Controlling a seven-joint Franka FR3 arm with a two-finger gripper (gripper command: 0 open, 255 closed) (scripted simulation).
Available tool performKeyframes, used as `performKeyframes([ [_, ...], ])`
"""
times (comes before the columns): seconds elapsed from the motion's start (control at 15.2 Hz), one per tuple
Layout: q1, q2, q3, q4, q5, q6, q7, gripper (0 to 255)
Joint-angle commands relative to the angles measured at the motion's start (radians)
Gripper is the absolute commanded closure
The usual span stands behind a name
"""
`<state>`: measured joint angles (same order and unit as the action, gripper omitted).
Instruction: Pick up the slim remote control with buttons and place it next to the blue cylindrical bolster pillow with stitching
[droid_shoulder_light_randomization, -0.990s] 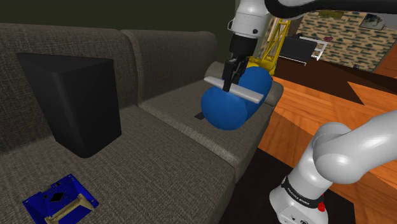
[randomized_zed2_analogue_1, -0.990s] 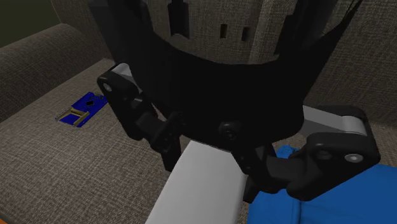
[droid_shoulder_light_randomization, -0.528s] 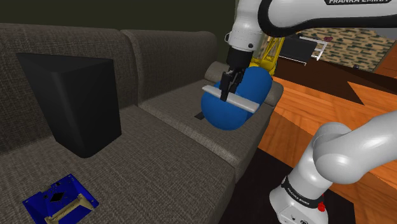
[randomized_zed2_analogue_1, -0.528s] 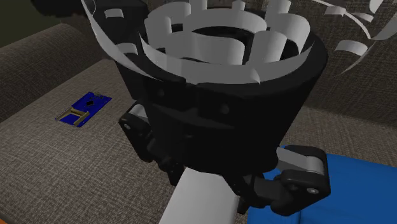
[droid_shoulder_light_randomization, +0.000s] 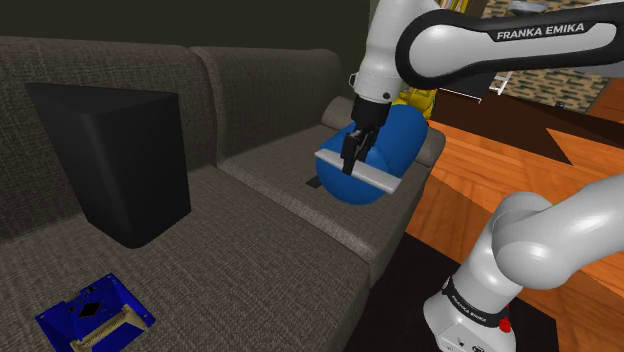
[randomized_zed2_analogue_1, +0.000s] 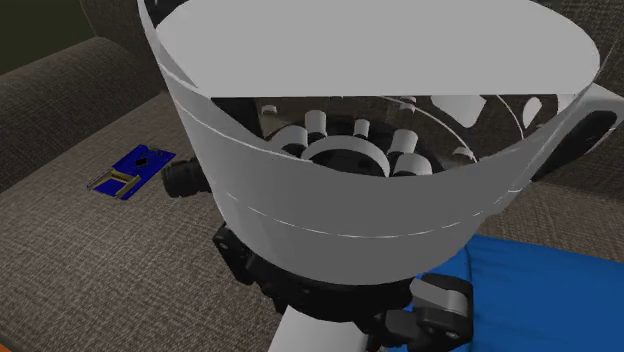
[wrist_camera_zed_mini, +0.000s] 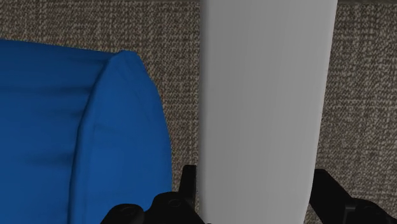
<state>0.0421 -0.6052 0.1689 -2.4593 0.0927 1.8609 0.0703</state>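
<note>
The remote (wrist_camera_zed_mini: 264, 95) is a long, flat, smooth slab drawn in plain pale grey, and the gripper (wrist_camera_zed_mini: 257, 191) has it clamped, one black finger (wrist_camera_zed_mini: 188, 184) pressed against each long edge. In the shoulder view the remote (droid_shoulder_light_randomization: 380, 178) hangs level under the gripper (droid_shoulder_light_randomization: 352, 160), crossing in front of the round end of the blue pillow (droid_shoulder_light_randomization: 405, 140), above the seat of the sofa (droid_shoulder_light_randomization: 230, 220); how close it is to the cushion is hard to judge. The pillow (wrist_camera_zed_mini: 70, 127) is a fat cylinder with soft creases near its rim, and a strip of coarse brown woven sofa fabric (wrist_camera_zed_mini: 178, 63) shows between it and the remote. Both ends of the remote are cut off in the wrist view. In the second exterior view the arm (randomized_zed2_analogue_1: 380, 180) sits so close that it reads as a hollow grey shell, hiding most of the gripper; a pale bit of remote (randomized_zed2_analogue_1: 320, 335) and part of the pillow (randomized_zed2_analogue_1: 540, 290) peek out below. Farther along the seat stand a matt black wedge-shaped block (droid_shoulder_light_randomization: 115, 160) and a flat blue board (droid_shoulder_light_randomization: 95, 315) with pale fittings, too small to identify. Beside the sofa lies a glossy wooden floor (droid_shoulder_light_randomization: 470, 200)
</note>
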Motion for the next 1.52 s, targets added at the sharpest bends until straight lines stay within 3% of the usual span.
performKeyframes([
  [0.0,0.002,0.004,0.004,-0.024,0.003,0.029,0.003,255],
  [1.45,0.0,0.12,0.04,-0.245,0.021,0.366,0.004,255],
])
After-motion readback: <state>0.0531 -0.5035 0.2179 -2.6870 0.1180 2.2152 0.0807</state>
